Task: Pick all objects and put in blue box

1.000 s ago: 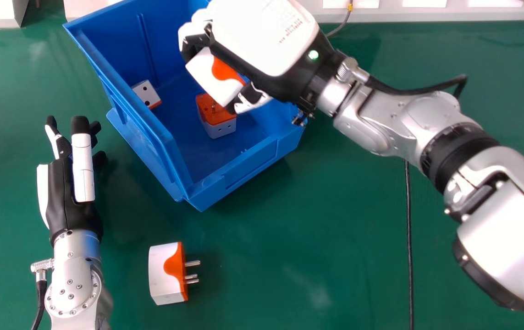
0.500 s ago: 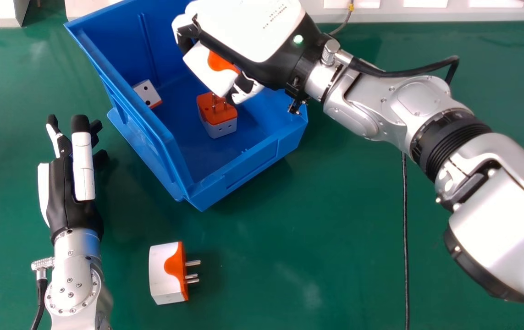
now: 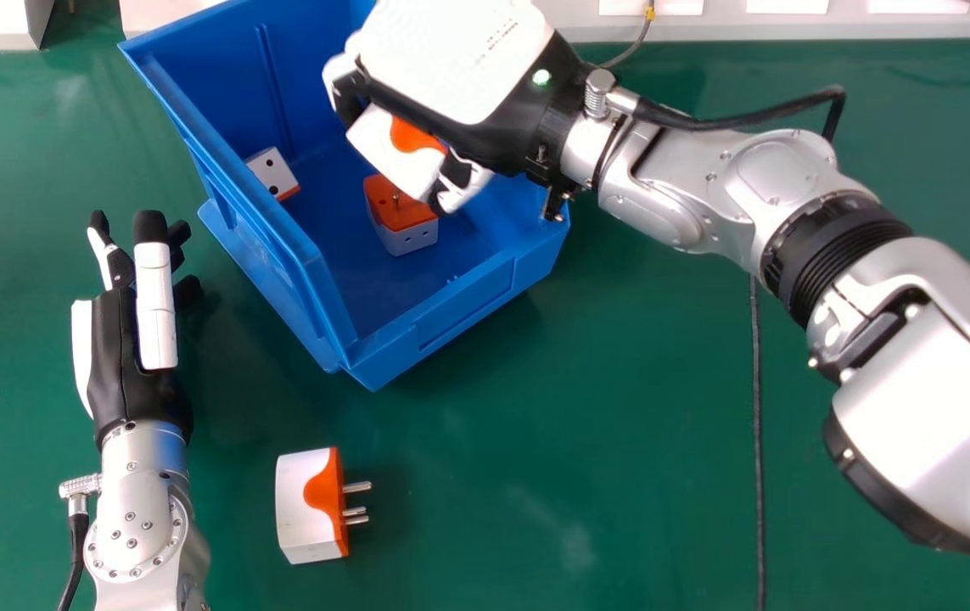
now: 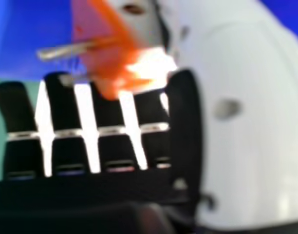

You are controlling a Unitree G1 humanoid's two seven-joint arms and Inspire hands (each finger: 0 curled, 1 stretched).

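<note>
Over the blue box point(image 3: 442, 310) is my right hand point(image 3: 459, 64), its fingers and thumb curled round a white and orange plug adapter point(image 3: 395, 153). In the right hand view the hand point(image 4: 185, 131) holds the adapter point(image 4: 110, 53), whose metal pins show. Inside the box lie a second adapter point(image 3: 402, 222), orange side up, and a third point(image 3: 272, 174) by the left wall. A fourth adapter point(image 3: 311, 507) rests on the table in front of the box, pins pointing right. My left hand point(image 3: 124, 356) is at the left of the box, fingers straight, holding nothing.
The green table point(image 3: 620, 407) extends around the box. A black cable point(image 3: 758, 441) runs along it beneath my right arm. White fixtures point(image 3: 790, 21) line the far edge, with a thin cable near them.
My right hand first moved left and away with its adapter, then came slightly back towards the box's front. The left hand has barely shifted, and the adapters in the box and on the table stayed put.
</note>
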